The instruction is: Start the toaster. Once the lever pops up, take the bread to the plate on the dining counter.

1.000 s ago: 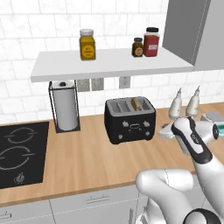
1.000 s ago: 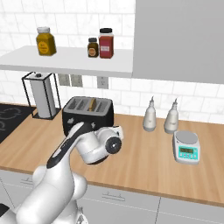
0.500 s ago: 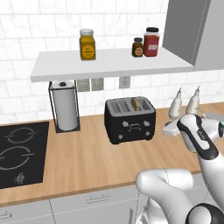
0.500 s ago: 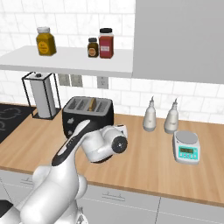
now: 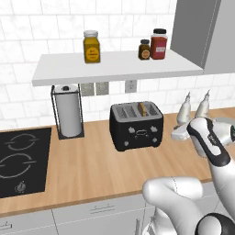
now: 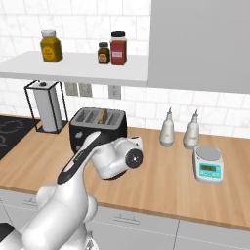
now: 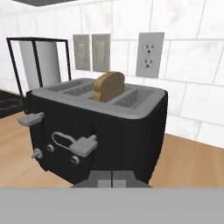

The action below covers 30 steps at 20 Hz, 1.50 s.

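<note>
The black toaster (image 5: 136, 126) stands on the wood counter against the tiled wall, also seen as the toaster (image 6: 85, 128) and close up as the toaster (image 7: 100, 131). One slice of tan bread (image 7: 109, 86) sticks up out of a middle slot, bread (image 5: 143, 108), bread (image 6: 102, 116). Two grey levers show on the toaster's front, the nearer lever (image 7: 83, 145) just above my gripper (image 7: 112, 178). My gripper (image 5: 176, 135) hangs shut and holds nothing, a short way off the toaster's right front corner. The plate and the dining counter are out of view.
A paper towel holder (image 5: 69, 112) stands left of the toaster, beside a black cooktop (image 5: 20, 158). Two white bottles (image 6: 178, 129) and a small scale (image 6: 209, 165) sit to the right. A shelf (image 5: 114, 66) with jars hangs above. Wall outlets (image 7: 148, 54) are behind.
My arm's wrist has drifted slightly to the right in both base views. The gripper stays shut and the bread stays in its slot.
</note>
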Motion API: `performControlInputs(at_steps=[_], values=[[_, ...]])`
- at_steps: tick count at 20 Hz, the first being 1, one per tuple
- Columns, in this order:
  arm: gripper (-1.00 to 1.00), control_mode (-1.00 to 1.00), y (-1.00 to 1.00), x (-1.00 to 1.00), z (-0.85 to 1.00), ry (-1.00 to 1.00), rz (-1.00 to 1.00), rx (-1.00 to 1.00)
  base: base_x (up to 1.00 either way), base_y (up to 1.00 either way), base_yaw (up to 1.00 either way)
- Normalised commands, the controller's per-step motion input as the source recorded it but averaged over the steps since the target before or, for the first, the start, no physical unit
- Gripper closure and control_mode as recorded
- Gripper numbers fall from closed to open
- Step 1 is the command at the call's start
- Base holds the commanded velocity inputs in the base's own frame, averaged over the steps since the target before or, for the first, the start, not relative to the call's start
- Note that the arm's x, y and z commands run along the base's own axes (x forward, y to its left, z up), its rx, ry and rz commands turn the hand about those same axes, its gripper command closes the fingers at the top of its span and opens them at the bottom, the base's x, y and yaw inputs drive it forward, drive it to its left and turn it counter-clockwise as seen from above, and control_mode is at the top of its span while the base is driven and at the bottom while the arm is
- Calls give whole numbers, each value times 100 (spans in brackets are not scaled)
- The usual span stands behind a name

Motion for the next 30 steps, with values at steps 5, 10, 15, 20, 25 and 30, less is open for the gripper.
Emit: performControlInputs(at_steps=[5, 10, 15, 20, 25, 30], values=[[100, -100, 0, 15, 37, 13, -3, 0, 0, 0, 0], [100, -100, 1, 28, 57, 28, -10, -6, 0, 0, 0], [100, -100, 19, 34, 27, 26, -4, -20, 0, 0, 0], [-100, -100, 27, 13, 0, 5, -9, -14, 0, 0, 0], [-100, -100, 8, -8, 0, 0, -2, -2, 0, 0, 0], [-100, -100, 31, -7, 23, -1, -2, -4, 0, 0, 0]])
